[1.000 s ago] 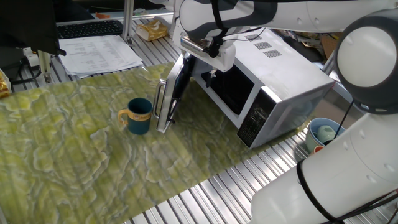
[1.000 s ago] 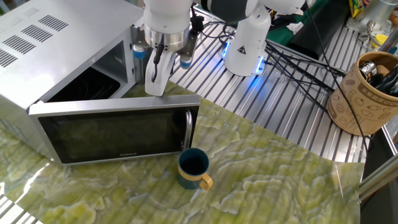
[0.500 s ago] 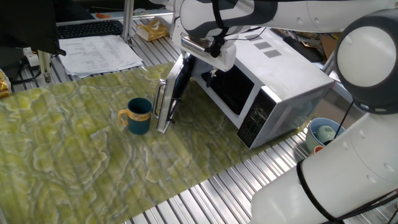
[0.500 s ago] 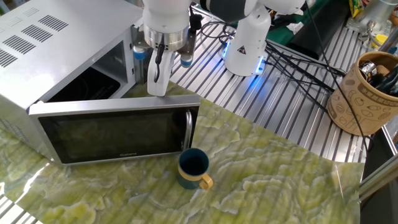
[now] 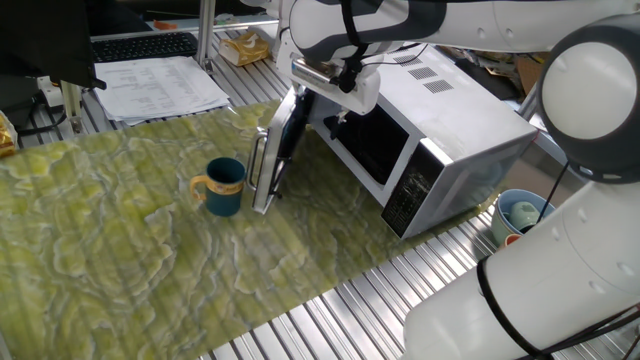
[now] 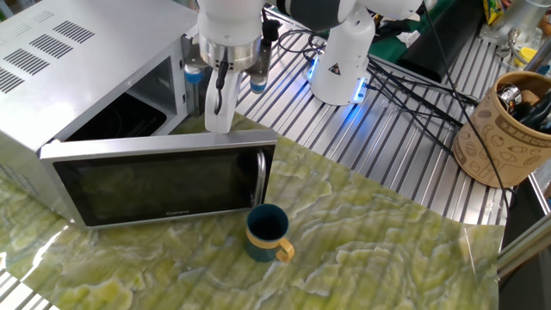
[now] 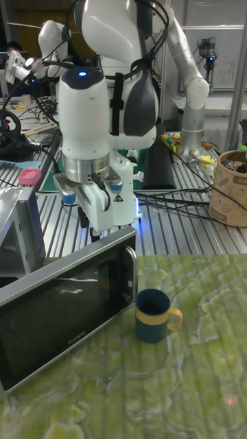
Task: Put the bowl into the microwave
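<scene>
The bowl [image 5: 224, 186] is a dark teal mug with a yellow handle. It stands upright on the green mat, just off the handle end of the microwave's open door [image 6: 155, 185]. It also shows in the other views [image 6: 268, 232] [image 7: 152, 315]. The white microwave [image 5: 450, 130] [image 6: 77, 60] has its door swung wide, so the cavity shows. My gripper [image 6: 219, 125] [image 7: 94, 235] hangs just behind the door's top edge, near the cavity opening. Its fingers are wide open with nothing between them. It is well apart from the bowl.
A pale blue round container [image 5: 520, 213] sits right of the microwave. A tan patterned holder [image 6: 508, 129] stands on the slatted metal table, with cables [image 6: 413, 86] and the robot base [image 6: 344, 65] behind the mat. Papers [image 5: 160, 85] lie at the far edge.
My gripper has not moved along the door's top edge. The bowl and the door have not moved.
</scene>
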Controlling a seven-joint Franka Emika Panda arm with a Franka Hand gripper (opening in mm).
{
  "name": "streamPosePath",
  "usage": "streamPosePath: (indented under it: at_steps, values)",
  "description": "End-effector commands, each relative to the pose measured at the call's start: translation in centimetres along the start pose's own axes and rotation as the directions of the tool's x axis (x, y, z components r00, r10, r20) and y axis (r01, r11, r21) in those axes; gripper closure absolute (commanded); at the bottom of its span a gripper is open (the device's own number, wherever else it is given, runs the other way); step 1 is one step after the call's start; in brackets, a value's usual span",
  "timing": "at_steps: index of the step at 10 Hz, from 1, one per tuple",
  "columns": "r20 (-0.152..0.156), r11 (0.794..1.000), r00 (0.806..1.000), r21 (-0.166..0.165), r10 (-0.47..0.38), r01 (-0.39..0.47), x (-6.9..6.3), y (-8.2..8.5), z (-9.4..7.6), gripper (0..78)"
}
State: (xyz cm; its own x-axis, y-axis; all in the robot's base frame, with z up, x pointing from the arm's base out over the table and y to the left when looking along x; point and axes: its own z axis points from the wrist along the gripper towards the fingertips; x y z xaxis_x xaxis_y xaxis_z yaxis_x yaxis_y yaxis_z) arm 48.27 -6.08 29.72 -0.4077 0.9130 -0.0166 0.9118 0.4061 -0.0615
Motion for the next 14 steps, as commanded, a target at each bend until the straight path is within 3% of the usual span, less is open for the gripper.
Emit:
streamPosePath:
  at_steps: [1,10,11,12,13,14]
  values:
    - [-0.004,1.0,1.0,-0.004,-0.03,0.03,0.0,0.0,-0.1,76.4]
    - [-0.004,1.0,1.0,-0.004,-0.03,0.03,0.0,0.0,-0.1,76.4]
    - [-0.027,0.98,0.98,0.016,-0.199,0.199,0.0,0.0,-0.2,76.4]
    - [-0.032,0.974,0.974,0.015,-0.225,0.225,0.0,0.0,-0.3,76.4]
    - [-0.054,0.954,0.953,-0.006,-0.299,0.3,0.1,-0.1,-0.8,76.4]
    - [-0.051,0.948,0.947,-0.005,-0.317,0.317,0.1,-0.2,-1.2,76.4]
